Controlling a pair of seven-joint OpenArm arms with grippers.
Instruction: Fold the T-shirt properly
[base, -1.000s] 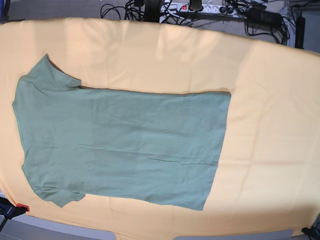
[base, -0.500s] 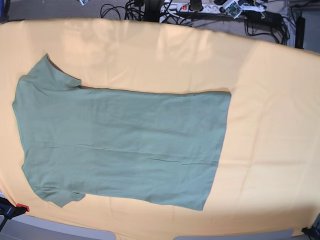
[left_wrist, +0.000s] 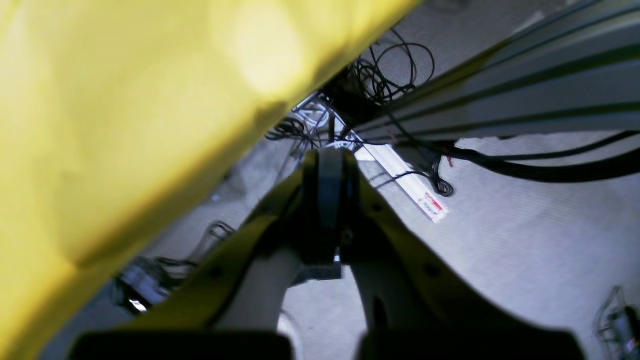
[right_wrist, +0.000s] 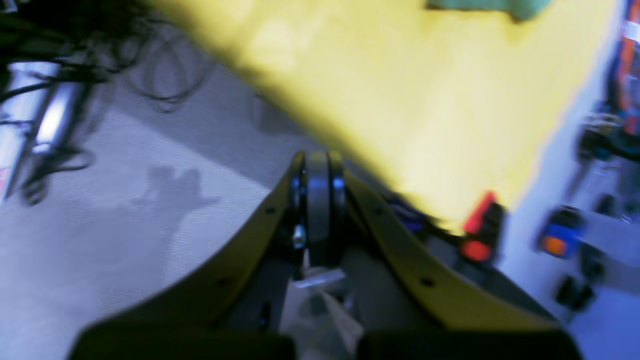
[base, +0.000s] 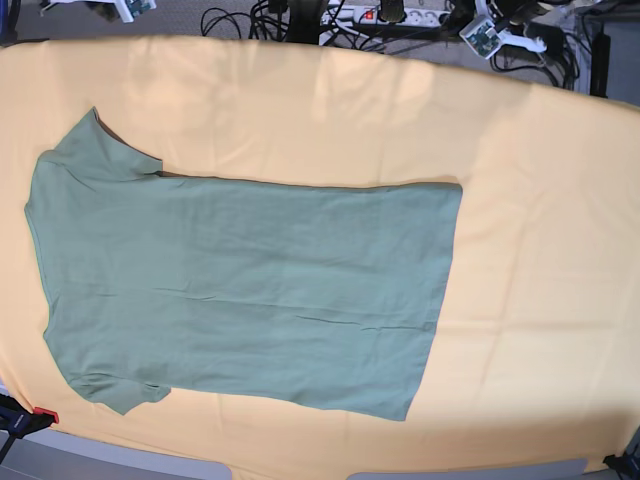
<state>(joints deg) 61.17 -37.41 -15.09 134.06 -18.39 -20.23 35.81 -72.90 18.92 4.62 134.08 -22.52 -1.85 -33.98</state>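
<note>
One T-shirt (base: 240, 295) lies spread flat, and under it one yellow-orange cloth (base: 540, 230) covers the table. Two grippers show, the left gripper (left_wrist: 330, 165) and the right gripper (right_wrist: 317, 170), one per wrist view. One white power strip (left_wrist: 407, 182) lies on the floor among more tangled black cables (base: 290, 18) than I can count.

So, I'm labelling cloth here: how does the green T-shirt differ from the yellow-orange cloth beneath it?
The T-shirt is muted sage green; the yellow-orange cloth is bright. The T-shirt is smaller, lying wholly on the cloth, which spreads past it on every side. The T-shirt has sleeves and a cut outline; the cloth is one broad sheet. Both lie flat, unfolded.
</note>
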